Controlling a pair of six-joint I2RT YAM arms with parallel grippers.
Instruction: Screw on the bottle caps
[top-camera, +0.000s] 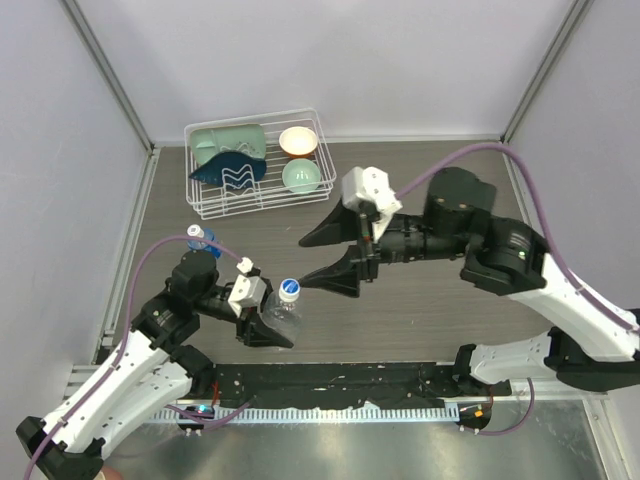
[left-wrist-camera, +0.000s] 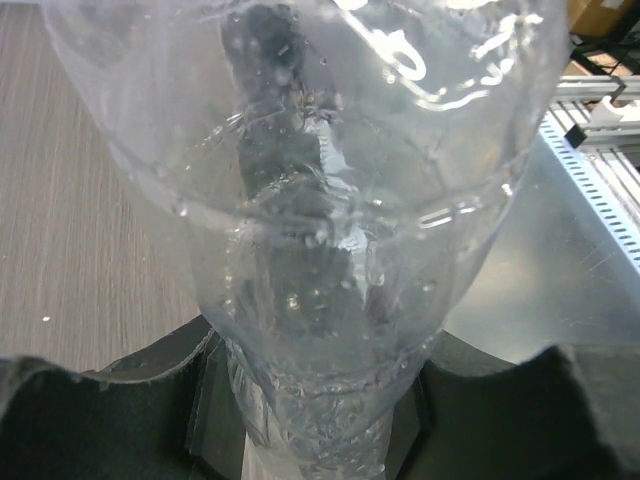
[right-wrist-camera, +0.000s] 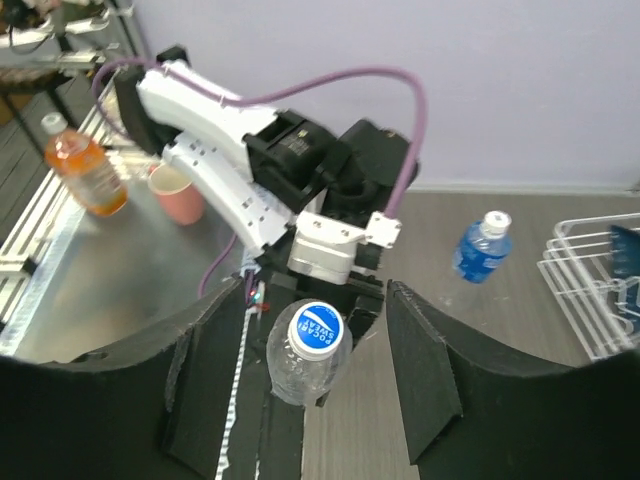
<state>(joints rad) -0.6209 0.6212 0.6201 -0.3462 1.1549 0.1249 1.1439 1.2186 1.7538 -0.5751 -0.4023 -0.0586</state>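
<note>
1. The left claw (top-camera: 270, 324) grips the plain bottle (top-camera: 284, 316) upright near the counter's (top-camera: 420, 310) front edge, with the cap (top-camera: 289, 290) on its neck.
2. The right claw (top-camera: 310, 262) stands open beside the cap; an off-centre pinch could cross-thread it.

White wire rack (top-camera: 262, 208) on the wood-grain table (top-camera: 400, 310): large pale green bowl (top-camera: 230, 140) at its left, dark blue piece (top-camera: 228, 170) in front of it, cream bowl (top-camera: 298, 141) and small green bowl (top-camera: 300, 176) at its right. In the right wrist view, an orange drink bottle (right-wrist-camera: 85, 170) and a pink cup (right-wrist-camera: 178, 192) stand well apart from the rack.
</note>
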